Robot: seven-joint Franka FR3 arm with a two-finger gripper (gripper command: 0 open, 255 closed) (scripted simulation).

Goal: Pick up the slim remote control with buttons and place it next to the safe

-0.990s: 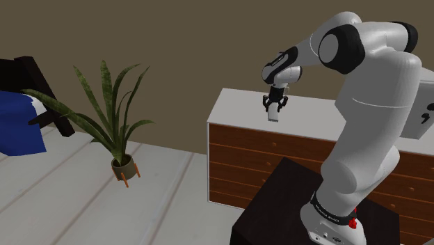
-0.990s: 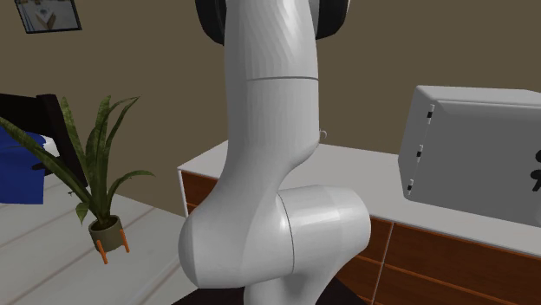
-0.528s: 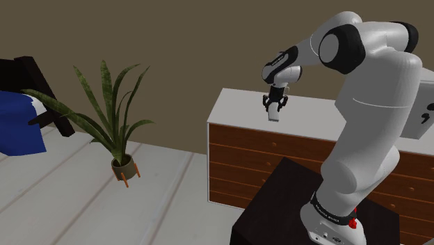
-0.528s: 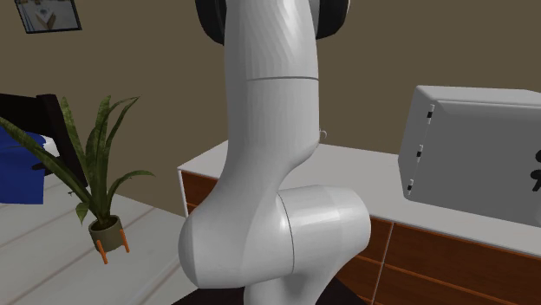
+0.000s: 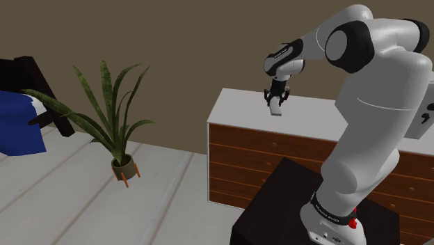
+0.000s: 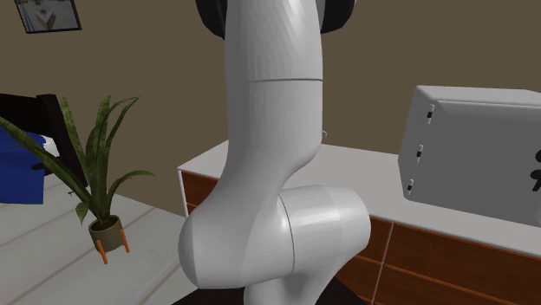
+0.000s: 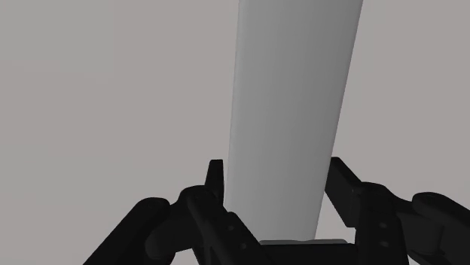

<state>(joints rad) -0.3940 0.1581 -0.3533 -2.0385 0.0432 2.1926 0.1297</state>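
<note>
Gripper [image 5: 275, 103] on a white Franka arm clasps a slim, plain grey remote [image 7: 294, 113] between its two black fingers, the slab hanging upright beneath them. It hangs over the white top of a wooden-drawered dresser [image 5: 236, 104], well apart from the grey safe [image 6: 472, 152] standing at the shoulder view's right end.

The slim, plain grey remote [image 7: 294, 113] hangs end-down, clasped by the gripper [image 5: 276, 102], over the dresser top [image 5: 236, 106], well apart from the boxy pale-grey safe [image 6: 472, 152] standing there.
</note>
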